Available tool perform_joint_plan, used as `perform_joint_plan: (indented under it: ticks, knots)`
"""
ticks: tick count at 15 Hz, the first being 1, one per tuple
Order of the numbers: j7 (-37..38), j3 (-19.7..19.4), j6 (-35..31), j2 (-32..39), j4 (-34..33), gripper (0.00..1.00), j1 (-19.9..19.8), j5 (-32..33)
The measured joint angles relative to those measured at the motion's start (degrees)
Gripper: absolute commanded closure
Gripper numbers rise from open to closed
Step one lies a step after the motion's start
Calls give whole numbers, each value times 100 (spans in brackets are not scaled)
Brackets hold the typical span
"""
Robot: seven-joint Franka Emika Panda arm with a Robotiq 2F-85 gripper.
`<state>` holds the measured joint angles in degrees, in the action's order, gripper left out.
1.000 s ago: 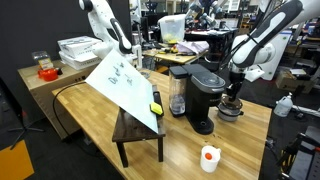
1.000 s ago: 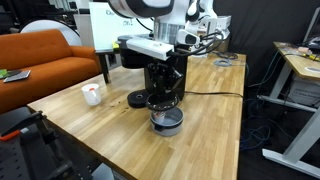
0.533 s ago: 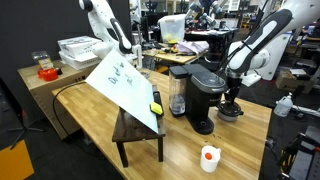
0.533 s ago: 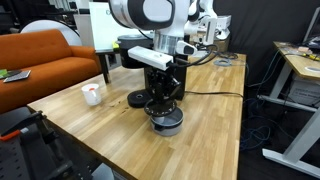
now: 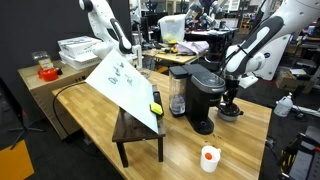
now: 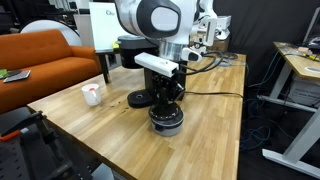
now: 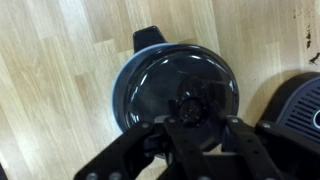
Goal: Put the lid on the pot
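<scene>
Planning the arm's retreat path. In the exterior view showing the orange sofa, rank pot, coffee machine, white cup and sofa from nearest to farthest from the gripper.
1. Pot: directly under the gripper.
2. Coffee machine: just behind the gripper.
3. White cup: on the table, toward the sofa.
4. Orange sofa: beyond the table's edge.

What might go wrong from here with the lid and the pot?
1. The gripper is closed on the lid's knob. A finger catching the knob while lifting might drag the lid off the pot.
2. The coffee machine stands close beside the pot, so a sideways retreat may bump it.
</scene>
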<state>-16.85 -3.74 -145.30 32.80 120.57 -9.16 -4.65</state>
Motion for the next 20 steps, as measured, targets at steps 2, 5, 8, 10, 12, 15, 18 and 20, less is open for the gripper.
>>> perform_joint_plan:
  ticks: [2,5,8,10,12,15,18,20]
  knots:
    - [1,-1,0,39,-81,92,-38,0]
    - [1,-1,0,68,-167,92,-90,0]
    - [1,-1,0,68,-195,92,-118,0]
    - [1,1,0,68,-200,92,-125,0]
    - [1,1,0,68,-200,92,-128,0]
    - [1,1,0,68,-200,92,-136,0]
    - [2,1,0,66,-200,92,-165,0]
    - [3,0,0,59,-200,92,-198,-1]
